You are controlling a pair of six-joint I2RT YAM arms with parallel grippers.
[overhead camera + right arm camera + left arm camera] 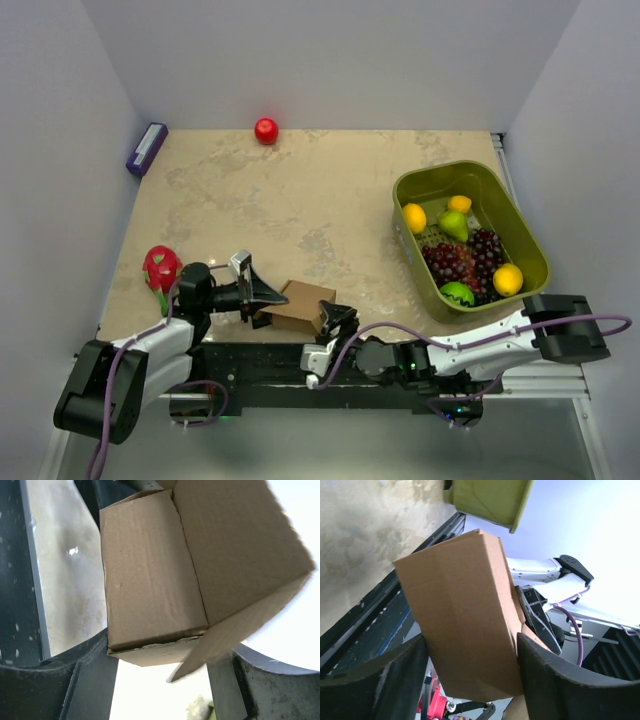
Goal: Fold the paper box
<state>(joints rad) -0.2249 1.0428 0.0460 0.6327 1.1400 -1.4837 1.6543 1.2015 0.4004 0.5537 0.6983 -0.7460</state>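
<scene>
The paper box (300,303) is a small brown cardboard box near the table's front edge, between my two arms. My left gripper (258,294) is opening around its left end. In the left wrist view the box (465,615) fills the gap, and both fingers (370,685) are opening beside its sides at the left gripper (470,645). My right gripper (335,320) holds the box's right end. In the right wrist view the box (150,580) shows one folded side and an open flap (240,555), with the right gripper (160,652) closed around its lower corner.
A green basket (445,168) with lemons, grapes and green fruit stands at the right; it also shows in the left wrist view (485,500). A red apple (266,131) lies at the back. A purple box (147,148) is at the back left. A pink dragon fruit (160,268) lies beside the left arm.
</scene>
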